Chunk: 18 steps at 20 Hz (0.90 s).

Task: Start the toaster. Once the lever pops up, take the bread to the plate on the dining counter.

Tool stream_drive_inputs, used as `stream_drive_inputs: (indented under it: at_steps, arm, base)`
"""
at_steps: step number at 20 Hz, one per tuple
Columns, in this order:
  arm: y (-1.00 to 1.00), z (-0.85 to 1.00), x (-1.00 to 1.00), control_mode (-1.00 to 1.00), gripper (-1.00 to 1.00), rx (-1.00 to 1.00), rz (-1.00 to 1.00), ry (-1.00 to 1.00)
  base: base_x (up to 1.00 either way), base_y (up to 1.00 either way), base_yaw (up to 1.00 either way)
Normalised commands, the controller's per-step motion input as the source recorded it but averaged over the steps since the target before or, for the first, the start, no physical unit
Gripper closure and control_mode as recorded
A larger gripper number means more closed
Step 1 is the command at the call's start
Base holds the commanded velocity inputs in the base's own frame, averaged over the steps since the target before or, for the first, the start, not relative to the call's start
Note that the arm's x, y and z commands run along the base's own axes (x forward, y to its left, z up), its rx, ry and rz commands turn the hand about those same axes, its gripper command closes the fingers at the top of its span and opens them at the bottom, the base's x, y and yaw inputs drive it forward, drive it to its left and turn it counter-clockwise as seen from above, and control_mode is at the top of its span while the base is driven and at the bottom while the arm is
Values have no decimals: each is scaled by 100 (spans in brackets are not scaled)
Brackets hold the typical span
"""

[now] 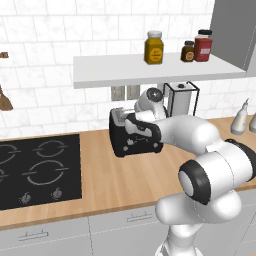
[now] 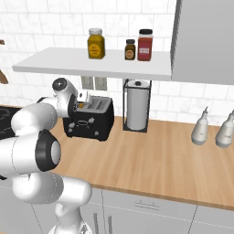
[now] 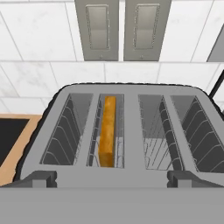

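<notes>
Wide-open empty hand above toaster, bread in slot

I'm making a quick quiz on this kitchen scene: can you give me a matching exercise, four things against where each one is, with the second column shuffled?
Things:
1. bread
2. yellow jar
3. paper towel roll
4. stovetop

Places:
A. upright in a black wire holder, right of the toaster
B. set into the wooden counter, left of the toaster
C. standing in the second slot from the left, seen from the hand view
D. on the white shelf above the counter

Pairs: 1-C, 2-D, 3-A, 4-B
</notes>
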Motion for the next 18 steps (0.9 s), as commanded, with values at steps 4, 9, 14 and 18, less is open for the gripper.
stream_drive_inputs:
  at_steps: [4, 9, 14, 18]
  arm:
    - [0, -2, 0, -100, -100, 0, 0, 0]
    - [0, 0, 0, -100, -100, 0, 0, 0]
    - [0, 0, 0, -100, -100, 0, 0, 0]
    - [0, 0, 0, -100, -100, 0, 0, 0]
  base:
    - [0, 0, 0]
    - [0, 0, 0]
    - [0, 0, 0]
    - [0, 0, 0]
